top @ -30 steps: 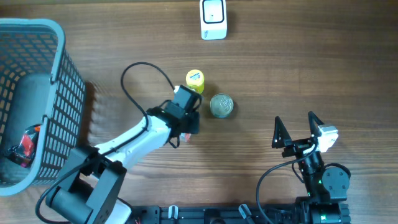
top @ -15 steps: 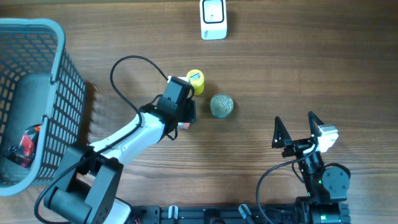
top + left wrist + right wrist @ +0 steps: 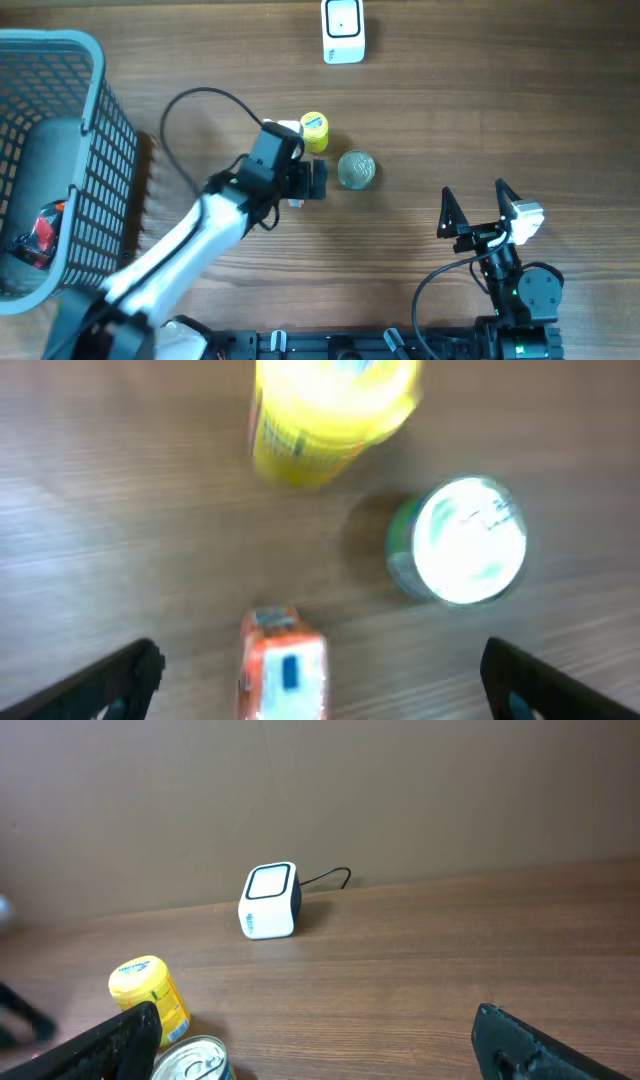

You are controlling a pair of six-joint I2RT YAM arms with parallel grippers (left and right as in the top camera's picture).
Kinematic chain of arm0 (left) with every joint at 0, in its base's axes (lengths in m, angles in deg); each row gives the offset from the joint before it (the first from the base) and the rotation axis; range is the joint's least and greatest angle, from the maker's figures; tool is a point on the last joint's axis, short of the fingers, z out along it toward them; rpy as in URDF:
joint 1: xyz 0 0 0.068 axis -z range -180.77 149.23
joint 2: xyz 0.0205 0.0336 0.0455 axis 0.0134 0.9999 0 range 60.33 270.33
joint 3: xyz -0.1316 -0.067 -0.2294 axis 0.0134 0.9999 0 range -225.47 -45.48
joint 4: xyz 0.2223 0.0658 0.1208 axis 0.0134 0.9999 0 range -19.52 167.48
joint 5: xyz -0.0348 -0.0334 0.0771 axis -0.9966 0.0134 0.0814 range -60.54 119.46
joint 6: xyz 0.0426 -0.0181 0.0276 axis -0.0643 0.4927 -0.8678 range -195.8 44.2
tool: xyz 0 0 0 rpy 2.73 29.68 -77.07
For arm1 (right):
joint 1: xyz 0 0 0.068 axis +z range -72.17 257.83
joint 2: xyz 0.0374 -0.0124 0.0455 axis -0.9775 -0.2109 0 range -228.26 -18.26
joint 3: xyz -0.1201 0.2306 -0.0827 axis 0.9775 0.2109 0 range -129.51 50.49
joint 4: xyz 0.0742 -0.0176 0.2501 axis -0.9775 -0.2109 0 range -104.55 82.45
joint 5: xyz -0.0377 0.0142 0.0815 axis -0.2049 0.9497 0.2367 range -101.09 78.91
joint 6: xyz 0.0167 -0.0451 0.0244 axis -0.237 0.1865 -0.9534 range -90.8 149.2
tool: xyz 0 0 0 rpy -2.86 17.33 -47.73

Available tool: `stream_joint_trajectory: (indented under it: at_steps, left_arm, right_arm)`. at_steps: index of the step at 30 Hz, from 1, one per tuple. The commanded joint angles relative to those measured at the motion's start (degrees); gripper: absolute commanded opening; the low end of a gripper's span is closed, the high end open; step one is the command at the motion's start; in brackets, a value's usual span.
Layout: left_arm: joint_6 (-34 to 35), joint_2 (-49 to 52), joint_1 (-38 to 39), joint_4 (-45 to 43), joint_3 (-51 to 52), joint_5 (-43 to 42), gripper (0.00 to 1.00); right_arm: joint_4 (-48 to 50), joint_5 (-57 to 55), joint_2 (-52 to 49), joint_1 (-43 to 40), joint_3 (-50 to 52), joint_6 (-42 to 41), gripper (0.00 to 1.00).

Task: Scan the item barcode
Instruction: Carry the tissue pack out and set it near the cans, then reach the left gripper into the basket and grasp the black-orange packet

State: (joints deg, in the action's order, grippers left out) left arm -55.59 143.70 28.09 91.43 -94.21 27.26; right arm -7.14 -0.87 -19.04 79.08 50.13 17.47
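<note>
A small orange and white packet (image 3: 284, 670) rests on the wooden table, blurred, directly under my left gripper (image 3: 320, 682). That gripper is open, its black fingers wide on either side of the packet and not touching it. From overhead only a red edge of the packet (image 3: 296, 203) shows below the left gripper (image 3: 303, 184). The white scanner (image 3: 343, 30) stands at the table's far edge, also in the right wrist view as a white scanner (image 3: 270, 900). My right gripper (image 3: 475, 195) sits open near the front right, holding nothing.
A yellow tub (image 3: 314, 130) and a tin can (image 3: 356, 169) stand just beyond and to the right of the packet. A grey wire basket (image 3: 95, 80) at the left holds a red item (image 3: 35, 230). A black cable (image 3: 185, 110) loops off the left arm.
My left gripper carried the packet a little toward the far side, then opened wide and let it go. The right arm has not moved.
</note>
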Motion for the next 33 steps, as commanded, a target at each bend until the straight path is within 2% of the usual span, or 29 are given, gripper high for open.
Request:
stream_joint_trajectory:
  at_steps: [1,2,4,7,10,12,14,18,20,23,24,25,28,30,33]
  left_arm:
    - [-0.5,-14.7,-0.2,8.3,-6.3,5.4,1.0]
    - [-0.5,-20.6,-0.2,11.9,-9.1,6.6,1.0]
    - [-0.5,-25.6,-0.2,14.9,-12.1,9.4,1.0]
    - [0.0,-33.9,-2.1,19.5,-19.7,22.8,1.0]
    - [-0.1,-37.5,-8.3,22.0,-27.4,36.0,1.0]
    - [-0.5,-37.7,-15.9,25.2,-32.8,39.4,1.0]
    - [-0.7,-36.8,-24.2,26.0,-34.8,39.6,1.0]
    - [0.0,-32.5,-43.7,20.6,-34.9,37.6,1.0]
    - [0.2,-30.0,-52.5,14.2,-34.9,32.5,1.0]
    - [1.5,-25.1,-63.9,-2.1,-34.9,24.7,1.0]
    - [-1.3,-23.7,-65.2,-5.9,-34.9,23.4,1.0]
    - [-6.5,-22.6,-64.8,-6.1,-34.9,23.4,1.0]
    - [-12.0,-22.7,-58.9,-2.7,-34.3,23.7,1.0]
    - [-19.7,-23.6,-55.5,-1.8,-33.4,23.9,1.0]
    - [-18.9,-22.3,-56.8,0.8,-32.0,24.7,1.0]
  right_arm:
    - [0.3,-0.3,0.3,0.0,0.1,-0.4,1.0]
    - [0.3,-0.3,0.3,0.0,0.1,-0.4,1.0]
    - [0.3,-0.4,0.3,0.0,0.1,-0.4,1.0]
    - [0.3,-0.4,0.3,0.0,0.1,-0.4,1.0]
    - [0.3,-0.4,0.3,0.0,0.1,-0.4,1.0]
    - [0.3,-0.3,0.3,0.0,0.1,-0.4,1.0]
    - [0.3,-0.4,0.3,0.0,0.1,-0.4,1.0]
    - [0.3,-0.4,0.3,0.0,0.1,-0.4,1.0]
    - [0.3,-0.4,0.3,0.0,0.1,-0.4,1.0]
    - [0.2,-0.3,0.3,0.0,0.1,-0.4,1.0]
    - [0.3,-0.3,0.3,0.0,0.1,-0.4,1.0]
    - [0.3,-0.4,0.3,0.0,0.1,-0.4,1.0]
    - [0.3,-0.3,0.3,0.0,0.1,-0.4,1.0]
    - [0.2,-0.4,0.3,0.0,0.1,-0.4,1.0]
    - [0.3,-0.4,0.3,0.0,0.1,-0.4,1.0]
